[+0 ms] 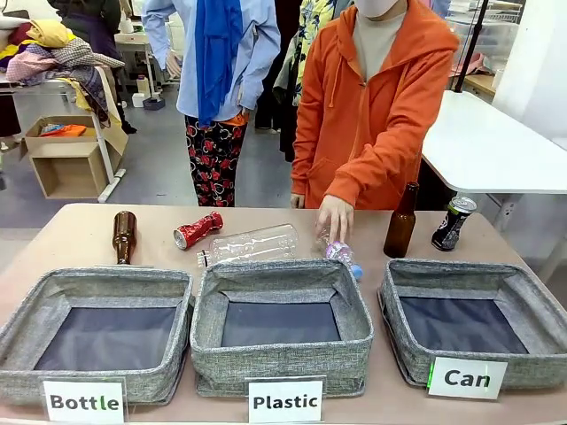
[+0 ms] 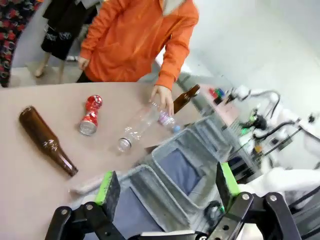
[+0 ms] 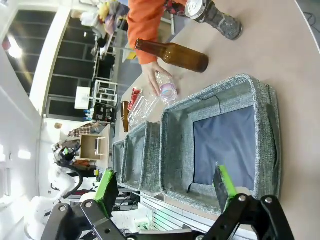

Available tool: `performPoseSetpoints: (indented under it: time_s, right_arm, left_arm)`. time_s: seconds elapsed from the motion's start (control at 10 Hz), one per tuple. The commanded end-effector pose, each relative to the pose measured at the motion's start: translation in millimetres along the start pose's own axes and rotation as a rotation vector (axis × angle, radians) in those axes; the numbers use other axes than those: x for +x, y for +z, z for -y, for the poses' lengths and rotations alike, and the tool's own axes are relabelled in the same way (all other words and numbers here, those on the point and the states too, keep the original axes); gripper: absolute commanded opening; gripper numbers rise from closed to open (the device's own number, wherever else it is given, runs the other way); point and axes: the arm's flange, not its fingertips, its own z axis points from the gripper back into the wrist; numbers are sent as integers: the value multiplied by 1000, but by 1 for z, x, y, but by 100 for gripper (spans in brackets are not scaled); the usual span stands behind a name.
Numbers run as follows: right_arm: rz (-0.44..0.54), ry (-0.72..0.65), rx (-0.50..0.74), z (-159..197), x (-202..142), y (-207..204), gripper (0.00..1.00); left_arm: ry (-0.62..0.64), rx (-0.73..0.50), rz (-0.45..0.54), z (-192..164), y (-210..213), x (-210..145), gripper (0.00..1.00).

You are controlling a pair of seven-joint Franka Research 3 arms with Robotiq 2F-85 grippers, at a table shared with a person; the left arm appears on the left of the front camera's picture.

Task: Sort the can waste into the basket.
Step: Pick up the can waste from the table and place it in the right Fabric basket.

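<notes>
A: Where is the target sitting?
B: Black can [image 1: 454, 221] is standing upright just beyond the Can basket [image 1: 532, 372], far right, right gripper [image 3: 165, 184] nearer. Red can [image 1: 197, 230] is lying slantwise far left, toward left gripper [image 2: 167, 184].
A: Jaws?
B: Both are hanging released, empty. Black can's top is getting cropped in right wrist view.
</notes>
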Motion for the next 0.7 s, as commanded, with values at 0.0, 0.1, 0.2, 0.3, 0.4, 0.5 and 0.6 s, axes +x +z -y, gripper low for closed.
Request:
performPoseSetpoints:
  time_s: [0.0, 0.1, 0.2, 0.3, 0.4, 0.5, 0.6]
  right_arm:
    - [12, 29, 24, 2, 3, 1, 100]
    - [12, 29, 24, 2, 3, 1, 100]
    - [12, 29, 24, 2, 3, 1, 100]
    - [12, 29, 24, 2, 3, 1, 100]
    - [12, 29, 24, 2, 3, 1, 100]
    - [12, 29, 24, 2, 3, 1, 100]
    - [12, 29, 24, 2, 3, 1, 100]
  left_arm:
    - [-96, 50, -169, -10, -55, 46, 100]
    - [-162, 87, -253, -13, -95, 63, 100]
    - [-234, 122, -330, -14, -137, 74, 100]
    - [-314, 142, -395, -11, -181, 77, 100]
    - [-422, 248, -436, -12, -227, 80, 100]
    - [-498, 265, -487, -15, -257, 80, 100]
    - [-571, 326, -554, -22, -279, 79, 100]
